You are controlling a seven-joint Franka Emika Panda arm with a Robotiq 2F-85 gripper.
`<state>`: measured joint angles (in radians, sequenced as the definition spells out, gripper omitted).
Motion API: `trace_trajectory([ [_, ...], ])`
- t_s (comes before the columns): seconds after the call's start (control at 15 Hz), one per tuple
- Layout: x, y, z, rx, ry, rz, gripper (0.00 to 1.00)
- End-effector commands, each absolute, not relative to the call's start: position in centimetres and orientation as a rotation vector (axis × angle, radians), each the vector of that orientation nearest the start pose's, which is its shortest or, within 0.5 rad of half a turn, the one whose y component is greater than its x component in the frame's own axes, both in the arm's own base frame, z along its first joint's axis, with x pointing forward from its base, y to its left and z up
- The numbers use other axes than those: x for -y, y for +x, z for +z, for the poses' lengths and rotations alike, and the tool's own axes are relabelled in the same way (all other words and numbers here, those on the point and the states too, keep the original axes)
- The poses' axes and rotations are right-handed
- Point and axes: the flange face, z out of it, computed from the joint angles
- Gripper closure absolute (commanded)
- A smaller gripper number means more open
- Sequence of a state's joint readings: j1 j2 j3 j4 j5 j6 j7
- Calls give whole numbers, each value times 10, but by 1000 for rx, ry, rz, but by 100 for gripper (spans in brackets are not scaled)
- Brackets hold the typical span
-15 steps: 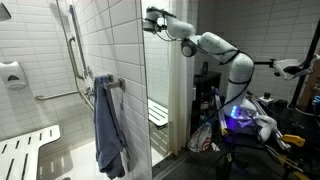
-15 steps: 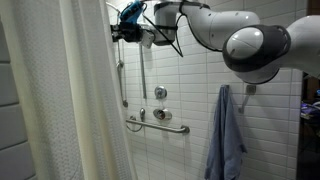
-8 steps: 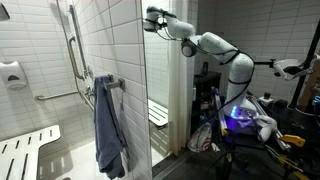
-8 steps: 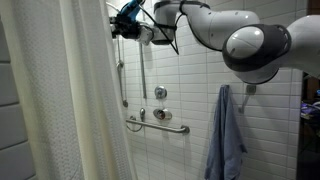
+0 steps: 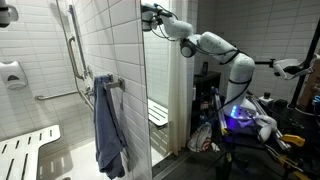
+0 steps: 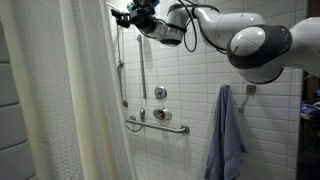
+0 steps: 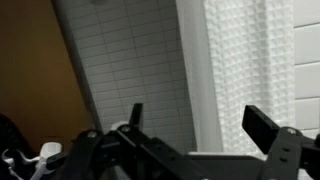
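An exterior view sits near the blue towel (image 5: 109, 125), looking past the tiled wall (image 5: 110, 40) into the room. An exterior view faces that wall from beside the curtain (image 6: 70, 100). Both exterior views share the towel and the arm. The wrist view looks closely at the curtain and tiles.

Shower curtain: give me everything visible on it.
The shower curtain is off-white fabric, and the wrist view shows a waffle weave. It hangs straight down in long vertical folds and covers only part of the stall front, so the tiled wall shows beside it. Its rail is out of frame. The open gripper is close to its upper part, but whether they touch cannot be told.
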<state>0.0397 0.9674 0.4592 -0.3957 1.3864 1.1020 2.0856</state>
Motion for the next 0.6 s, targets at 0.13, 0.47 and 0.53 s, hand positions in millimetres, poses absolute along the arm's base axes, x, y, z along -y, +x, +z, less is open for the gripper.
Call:
trace_trajectory([
  [0.13, -202, 646, 640, -1006, -1640, 2067, 0],
  [0.47, -236, 655, 611, -1140, -1669, 1950, 0],
  [0.53, -244, 655, 607, -1157, -1671, 1941, 0],
])
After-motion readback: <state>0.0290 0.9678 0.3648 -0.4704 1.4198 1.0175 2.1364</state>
